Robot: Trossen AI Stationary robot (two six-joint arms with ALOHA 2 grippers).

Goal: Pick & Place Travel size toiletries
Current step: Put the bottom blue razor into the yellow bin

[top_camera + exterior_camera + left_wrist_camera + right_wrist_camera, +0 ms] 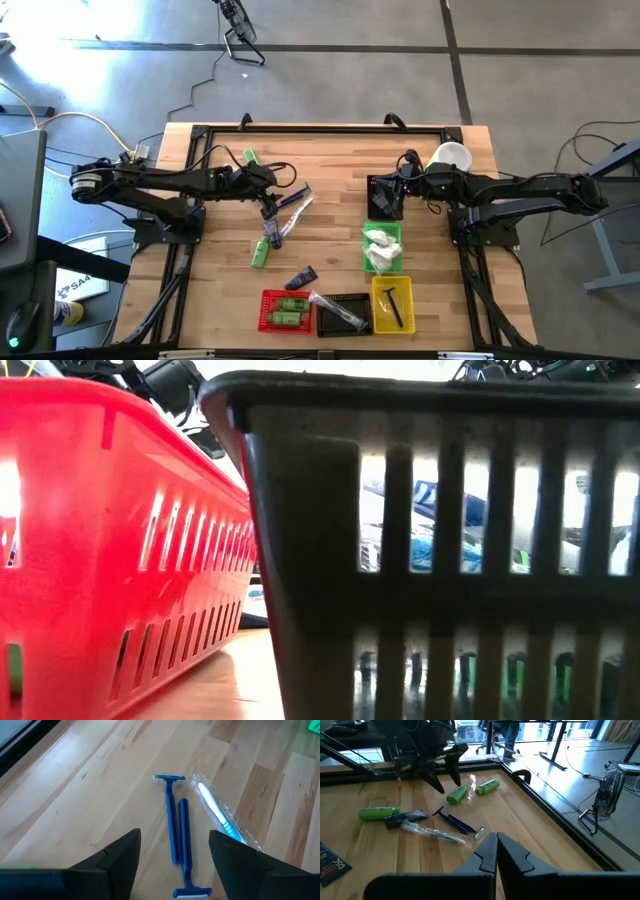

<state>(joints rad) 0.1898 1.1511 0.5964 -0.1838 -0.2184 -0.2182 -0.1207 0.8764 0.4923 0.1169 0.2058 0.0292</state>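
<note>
Two blue razors [175, 822] lie side by side on the wooden table, next to a clear-wrapped toothbrush [220, 815]. My left gripper [175, 855] hovers open just above them, one finger on either side of the razors, touching nothing; it also shows in the high view [268, 205]. Green bottles [262, 252] [250, 157] and a navy tube [300, 278] lie loose nearby. My right gripper [496, 852] is shut and empty, at a black basket [383, 197] on the table's right half.
A row of baskets stands at the near edge: red [285, 310] with green bottles, black [343, 312] with a toothbrush, yellow [392, 303] with a black razor. A green basket [382, 247] holds white packets. A white cup [450, 157] stands at the far right.
</note>
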